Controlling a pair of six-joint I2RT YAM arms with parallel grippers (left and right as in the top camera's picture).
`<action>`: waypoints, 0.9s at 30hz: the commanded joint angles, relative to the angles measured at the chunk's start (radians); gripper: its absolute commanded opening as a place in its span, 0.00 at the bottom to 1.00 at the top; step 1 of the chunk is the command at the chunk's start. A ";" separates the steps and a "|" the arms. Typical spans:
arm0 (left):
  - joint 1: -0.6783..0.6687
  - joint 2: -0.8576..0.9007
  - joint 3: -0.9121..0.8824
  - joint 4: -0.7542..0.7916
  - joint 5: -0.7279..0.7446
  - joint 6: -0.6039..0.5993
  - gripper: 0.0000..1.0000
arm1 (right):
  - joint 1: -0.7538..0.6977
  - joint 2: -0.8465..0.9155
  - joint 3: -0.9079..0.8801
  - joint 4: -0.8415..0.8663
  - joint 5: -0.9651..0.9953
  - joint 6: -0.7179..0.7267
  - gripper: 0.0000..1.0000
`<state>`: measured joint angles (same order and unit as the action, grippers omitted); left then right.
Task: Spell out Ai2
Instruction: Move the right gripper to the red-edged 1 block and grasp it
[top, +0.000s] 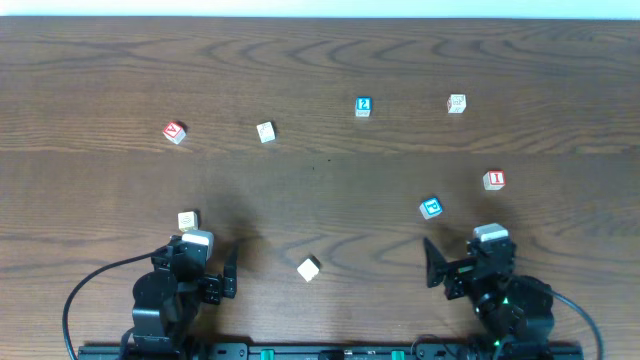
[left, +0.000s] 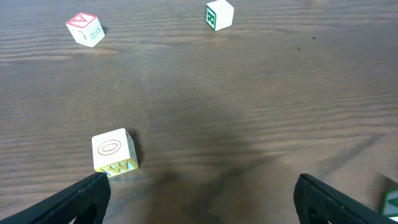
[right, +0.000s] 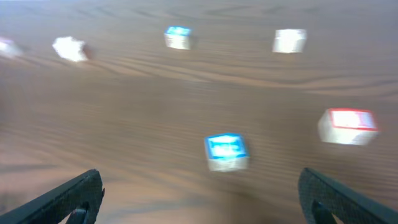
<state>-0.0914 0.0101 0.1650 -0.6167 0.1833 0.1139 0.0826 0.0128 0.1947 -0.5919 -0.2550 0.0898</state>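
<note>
**Wood-grain tabletop (top: 320, 60): Ai2 pieces lying apart**

Small red-faced wooden cube marked A (top: 174, 131) at ten o'clock; blue-faced cube marked 2 (top: 363, 106) at twelve; red-faced cube (top: 494, 180) at three, likely the i. Judged light, rigid, smooth-sided; grip across opposite flat faces. Left gripper (left: 202, 186) and right gripper (right: 199, 183) both spread wide, empty. Right wrist view blurred; faces unreadable.

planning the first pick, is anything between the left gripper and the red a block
Nothing squarely blocks it. The O block lies close ahead of the left gripper, off to its left side, just beside the line to the red A block.
</note>
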 joint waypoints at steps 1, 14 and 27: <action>0.007 -0.006 -0.007 0.005 0.004 0.021 0.95 | -0.006 -0.007 -0.006 0.037 -0.330 0.282 0.99; 0.007 -0.006 -0.007 0.005 0.004 0.021 0.95 | -0.025 -0.002 0.000 0.419 -0.003 0.793 0.99; 0.007 -0.006 -0.007 0.005 0.004 0.021 0.95 | -0.330 0.431 0.203 0.297 -0.080 0.671 0.99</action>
<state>-0.0914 0.0101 0.1646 -0.6167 0.1833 0.1139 -0.1928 0.3515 0.3267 -0.2878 -0.2932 0.8356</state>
